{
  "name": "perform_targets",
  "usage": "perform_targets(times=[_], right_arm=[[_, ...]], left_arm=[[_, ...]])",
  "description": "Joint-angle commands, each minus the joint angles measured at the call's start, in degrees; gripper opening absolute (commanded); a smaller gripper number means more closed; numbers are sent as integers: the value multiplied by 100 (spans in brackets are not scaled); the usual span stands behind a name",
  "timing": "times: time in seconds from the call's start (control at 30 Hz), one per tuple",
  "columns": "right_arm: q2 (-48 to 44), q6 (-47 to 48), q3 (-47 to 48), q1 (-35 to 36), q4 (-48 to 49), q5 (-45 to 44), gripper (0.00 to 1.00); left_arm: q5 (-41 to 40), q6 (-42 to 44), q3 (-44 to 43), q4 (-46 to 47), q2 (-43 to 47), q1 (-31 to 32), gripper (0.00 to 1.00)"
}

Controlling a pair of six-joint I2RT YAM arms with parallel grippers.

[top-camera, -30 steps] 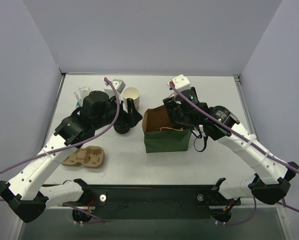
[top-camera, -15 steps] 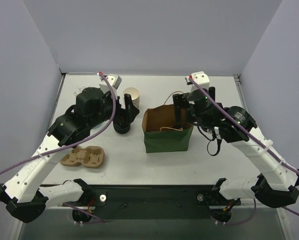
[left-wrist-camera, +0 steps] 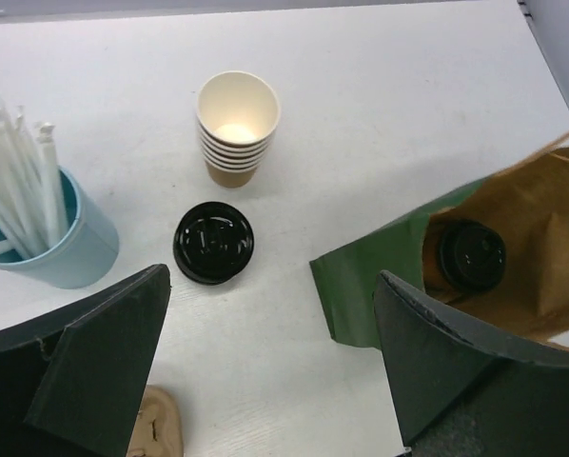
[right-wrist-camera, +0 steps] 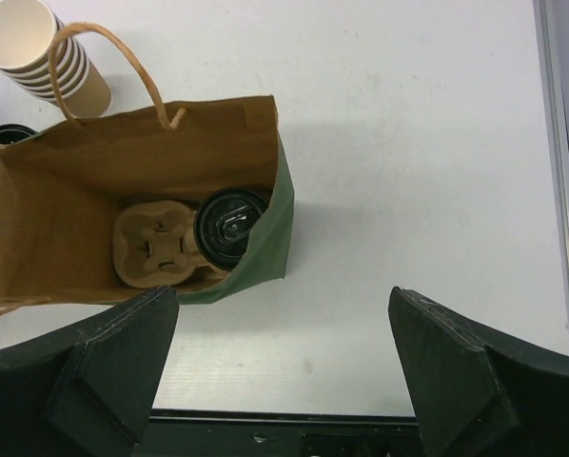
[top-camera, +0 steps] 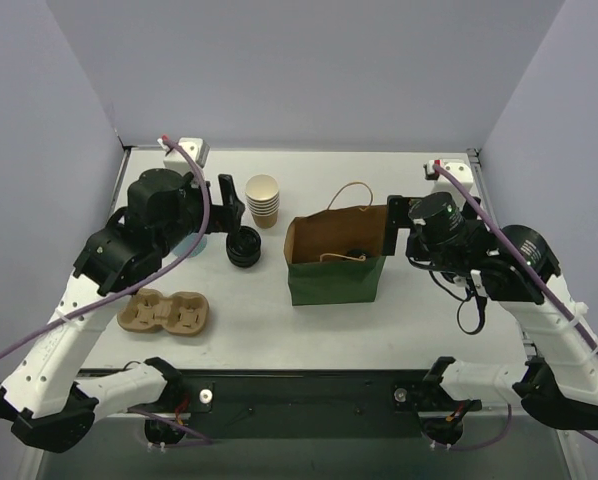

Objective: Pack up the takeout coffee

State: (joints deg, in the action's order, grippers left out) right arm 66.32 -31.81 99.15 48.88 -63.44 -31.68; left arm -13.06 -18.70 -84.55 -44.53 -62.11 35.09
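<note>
The takeout coffee (right-wrist-camera: 229,228), a black-lidded cup, stands inside the green paper bag (top-camera: 334,282) beside a moulded cup carrier (right-wrist-camera: 154,246). From the left wrist view its lid (left-wrist-camera: 470,255) shows through the bag's mouth (left-wrist-camera: 370,286). My right gripper (top-camera: 404,225) hovers just right of the bag, open and empty; its wrist view shows bare table between the jaws (right-wrist-camera: 283,293). My left gripper (top-camera: 222,205) is also open and empty (left-wrist-camera: 273,276), up above the table left of the bag.
A stack of lidless tan cups (top-camera: 264,198) stands behind loose black lids (top-camera: 244,247). A blue holder of white straws (left-wrist-camera: 66,248) sits at the left. A second brown cup carrier (top-camera: 167,312) lies near the front left. The bag's handle (top-camera: 354,195) sticks up.
My right gripper has drawn out of the bag to the right and opened wide. My left gripper has pulled back left, away from the lids and cups.
</note>
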Motion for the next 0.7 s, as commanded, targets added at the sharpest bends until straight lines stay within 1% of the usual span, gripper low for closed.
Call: perform_targets(times=[0.0,0.07,0.17,0.23,0.3,0.4,0.43,0.53,0.67], right_arm=[[-330,-352,-299,-89,-608,118,100],[-453,-361,-449,-89,-582,259,100],[-699,-229,-678,-107,-547,242,100],[-866,-194,-722,-107,-547,241,100],[-980,-132,-705,-116,-547,452,100],[-1139,-80,-871,-116,-547,654,100],[-1183,-88,-932,-116,-547,672,100],[-1288,-88,-1143,-116,-547,698,100],[-1306,-53,-1170,-125,-529,602,100]], left_arm=[[-259,-169,-693,-826,-398,-529,95],[-276,-187,-948,-986,-609,-757,92],[-618,-160,-1072,-1040,-794,-916,91],[-811,-387,-1325,-1285,-995,-1258,91],[-865,-494,-1371,-1382,-1075,-1617,91],[-637,-521,-1178,-1208,-1075,-2040,91],[-541,-573,-1151,-1189,-1075,-2407,90],[-180,-609,-1081,-1163,-1154,-2962,88],[-311,-609,-1011,-1102,-1260,-3166,87]])
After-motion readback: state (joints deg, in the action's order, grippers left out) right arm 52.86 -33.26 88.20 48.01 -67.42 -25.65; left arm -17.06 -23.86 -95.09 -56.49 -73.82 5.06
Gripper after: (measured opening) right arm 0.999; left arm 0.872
